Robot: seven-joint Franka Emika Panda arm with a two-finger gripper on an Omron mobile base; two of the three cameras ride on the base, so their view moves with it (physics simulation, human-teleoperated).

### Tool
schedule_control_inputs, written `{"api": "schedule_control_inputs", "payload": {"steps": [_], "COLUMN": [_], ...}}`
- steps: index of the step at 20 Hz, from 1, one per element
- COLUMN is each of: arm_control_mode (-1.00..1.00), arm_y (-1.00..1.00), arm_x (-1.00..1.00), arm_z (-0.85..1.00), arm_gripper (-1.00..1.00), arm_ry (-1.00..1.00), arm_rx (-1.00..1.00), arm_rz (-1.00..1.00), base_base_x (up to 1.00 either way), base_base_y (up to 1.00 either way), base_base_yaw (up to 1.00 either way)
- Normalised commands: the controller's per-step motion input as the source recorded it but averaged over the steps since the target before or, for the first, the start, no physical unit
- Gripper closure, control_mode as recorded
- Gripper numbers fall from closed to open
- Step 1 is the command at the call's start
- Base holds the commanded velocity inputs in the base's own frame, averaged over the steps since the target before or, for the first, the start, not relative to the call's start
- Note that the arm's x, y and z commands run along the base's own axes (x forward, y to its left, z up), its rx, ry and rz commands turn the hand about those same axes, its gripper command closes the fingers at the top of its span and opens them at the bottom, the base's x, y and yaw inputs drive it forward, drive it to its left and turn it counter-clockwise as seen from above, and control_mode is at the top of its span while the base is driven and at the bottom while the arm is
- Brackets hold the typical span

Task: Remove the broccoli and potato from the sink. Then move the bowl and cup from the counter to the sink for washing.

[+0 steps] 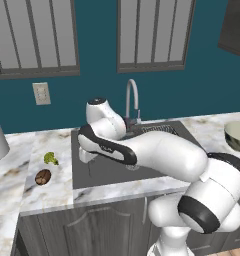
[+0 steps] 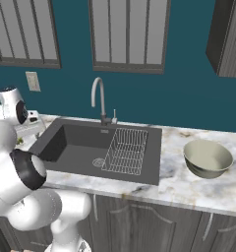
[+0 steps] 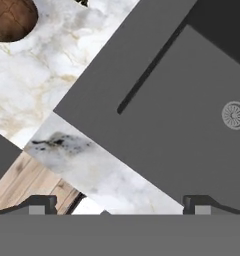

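1. While the white arm bends low over the left part of the sink (image 1: 107,175), its gripper (image 3: 121,204) hangs above the front left corner of the basin, and the two fingertips (image 3: 42,204) stand wide apart with nothing between them.
2. On the counter (image 1: 52,192) just left of the sink lies the potato (image 1: 43,176), and the broccoli (image 1: 51,158) sits right behind it, close by.
3. Inside the dark basin I see the round drain (image 2: 99,162) and a wire rack (image 2: 126,150) on the right side.
4. To the right of the sink, the bowl (image 2: 207,158) stands upright on the marble.
5. At the back rim rises the curved faucet (image 2: 98,100), before the teal wall.
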Motion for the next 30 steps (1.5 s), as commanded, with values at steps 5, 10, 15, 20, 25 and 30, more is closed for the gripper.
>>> {"api": "schedule_control_inputs", "payload": {"steps": [5, 10, 15, 20, 25, 30], "arm_control_mode": [-1.00, -1.00, -1.00, -1.00, -1.00, -1.00], "arm_y": [-0.38, -0.41, -0.38, -0.37, -0.38, -0.43], "arm_x": [-0.15, -0.16, -0.18, -0.22, -0.22, -0.18], "arm_z": [0.05, 0.05, 0.05, 0.05, 0.04, 0.04], "arm_gripper": [-1.00, -1.00, -1.00, -1.00, -1.00, -1.00], "arm_ry": [0.08, 0.09, 0.01, 0.00, -0.01, 0.00], "arm_rx": [0.00, 0.00, 0.00, -0.02, -0.01, 0.00], "arm_rz": [-0.10, -0.09, -0.01, 0.00, 0.00, 0.00], "base_base_x": [0.00, 0.00, 0.00, 0.00, 0.00, 0.00], "base_base_y": [0.00, 0.00, 0.00, 0.00, 0.00, 0.00], "base_base_yaw": [0.00, 0.00, 0.00, 0.00, 0.00, 0.00]}}
